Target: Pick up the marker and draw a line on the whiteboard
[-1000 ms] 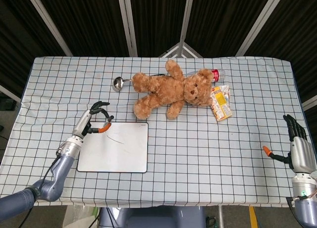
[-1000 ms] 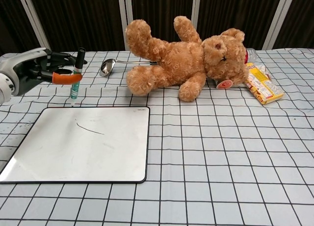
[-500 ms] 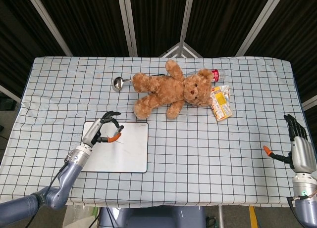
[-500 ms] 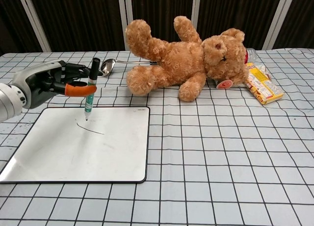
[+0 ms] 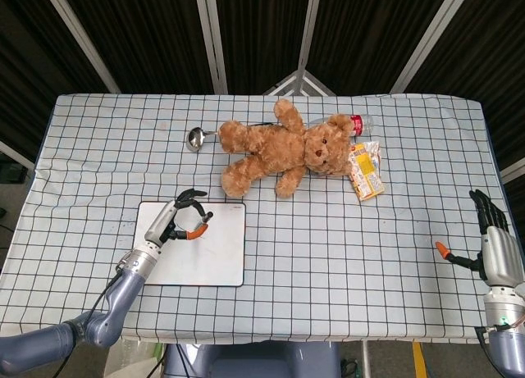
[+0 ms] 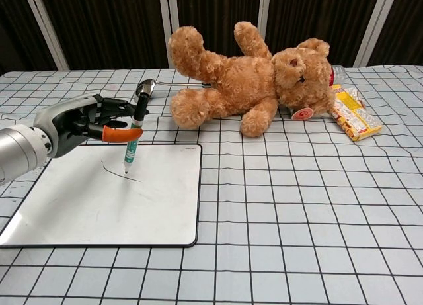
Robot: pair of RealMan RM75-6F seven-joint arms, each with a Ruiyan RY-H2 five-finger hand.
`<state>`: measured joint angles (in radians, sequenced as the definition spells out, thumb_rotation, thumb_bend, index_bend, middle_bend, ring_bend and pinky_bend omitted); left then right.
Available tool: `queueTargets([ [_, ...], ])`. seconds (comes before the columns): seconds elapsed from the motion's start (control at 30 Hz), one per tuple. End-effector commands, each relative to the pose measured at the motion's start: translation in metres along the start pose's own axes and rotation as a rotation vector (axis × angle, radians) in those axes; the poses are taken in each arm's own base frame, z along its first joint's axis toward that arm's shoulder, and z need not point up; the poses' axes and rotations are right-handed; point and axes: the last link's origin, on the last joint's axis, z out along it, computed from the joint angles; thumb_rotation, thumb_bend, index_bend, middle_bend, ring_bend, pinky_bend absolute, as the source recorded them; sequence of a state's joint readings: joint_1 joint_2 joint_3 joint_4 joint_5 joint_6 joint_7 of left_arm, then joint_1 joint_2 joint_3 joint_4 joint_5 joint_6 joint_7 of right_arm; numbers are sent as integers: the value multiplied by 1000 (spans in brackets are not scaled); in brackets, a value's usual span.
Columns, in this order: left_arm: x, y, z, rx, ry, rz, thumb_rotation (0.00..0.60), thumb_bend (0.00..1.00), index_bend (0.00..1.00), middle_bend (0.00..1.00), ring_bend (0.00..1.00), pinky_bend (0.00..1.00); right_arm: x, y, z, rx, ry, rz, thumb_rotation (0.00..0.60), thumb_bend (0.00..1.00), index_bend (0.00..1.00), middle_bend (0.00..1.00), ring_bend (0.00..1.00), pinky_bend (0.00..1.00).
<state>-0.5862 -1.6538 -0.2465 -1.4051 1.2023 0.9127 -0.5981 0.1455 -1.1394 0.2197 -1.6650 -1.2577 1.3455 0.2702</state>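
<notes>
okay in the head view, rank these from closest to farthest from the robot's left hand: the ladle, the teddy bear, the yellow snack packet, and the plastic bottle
From the left hand, which holds the marker:
1. Teddy bear, up and to the right; its near foot is closest.
2. Ladle, straight up past the whiteboard.
3. Snack packet and bottle, both beyond the bear's head, too close to call.

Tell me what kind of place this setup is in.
Probably a robot test lab or data-collection booth, not a home. A table under a checked cloth sits inside a metal frame hung with dark curtains, and it carries unrelated props: a teddy bear, a ladle and a whiteboard.
</notes>
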Motion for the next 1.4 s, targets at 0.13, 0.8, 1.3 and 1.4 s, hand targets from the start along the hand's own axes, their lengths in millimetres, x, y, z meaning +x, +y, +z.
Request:
queueTargets([
  [0.13,0,0,0,0,3,1,600,443,775,165,0,10,0,0,0,1,0,0,600,209,0,0,0,0],
  [0.8,1,-4,-1,19,3,17,600,444,775,166,0,10,0,0,0,0,2,0,600,210,0,0,0,0],
  [1.3,10,-14,-9,56,13,44,600,446,776,167,0,10,0,0,0,-1,3,-1,600,210,0,0,0,0],
  [1.4,12,-18,-13,70,12,50,600,447,776,167,0,10,0,0,0,-3,3,1,600,209,0,0,0,0],
])
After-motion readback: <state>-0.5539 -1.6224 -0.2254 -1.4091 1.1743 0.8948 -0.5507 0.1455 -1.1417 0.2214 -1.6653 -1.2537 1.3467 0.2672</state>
